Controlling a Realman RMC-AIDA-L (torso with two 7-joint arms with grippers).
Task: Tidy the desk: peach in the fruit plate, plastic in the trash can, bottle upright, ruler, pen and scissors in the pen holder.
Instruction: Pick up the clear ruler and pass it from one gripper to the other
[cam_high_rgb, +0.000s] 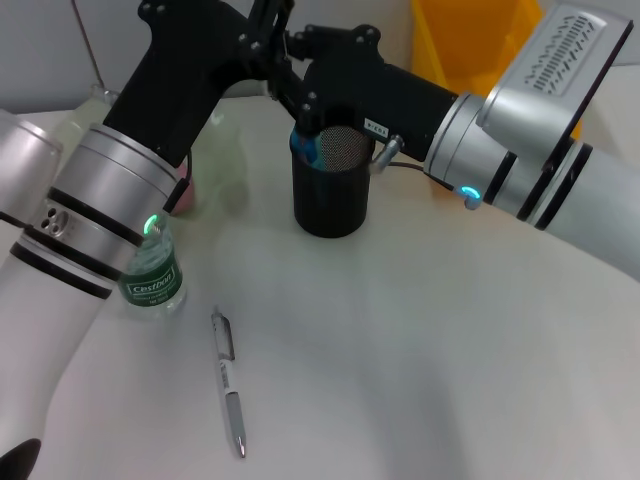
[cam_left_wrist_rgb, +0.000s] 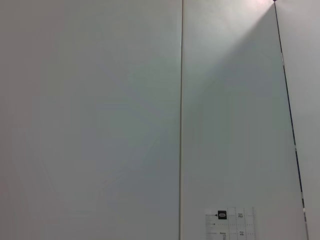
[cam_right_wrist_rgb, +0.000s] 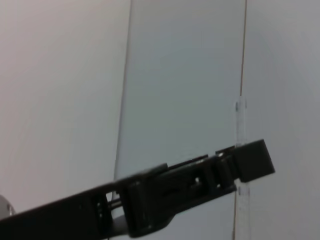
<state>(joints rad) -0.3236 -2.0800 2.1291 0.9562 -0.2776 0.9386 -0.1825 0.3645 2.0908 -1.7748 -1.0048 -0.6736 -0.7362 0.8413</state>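
Both grippers meet above pen holder (cam_high_rgb: 330, 190); right wrist view shows left gripper (cam_right_wrist_rgb: 245, 162) gripping clear ruler (cam_right_wrist_rgb: 240, 117). R fingers: can't tell. Keep ruler vertical, centre over cup, then release.

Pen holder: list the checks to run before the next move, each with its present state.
1. Holder upright on the desk: ok.
2. Scissors in the holder: ok, blue shows at the rim.
3. Pen in the holder: not ok, it lies on the desk.
4. Bottle upright: ok, it appears to stand.
5. Ruler in the holder: cannot tell.
6. Left pincer and right pincer clear of the holder: not ok, both crowd above it.
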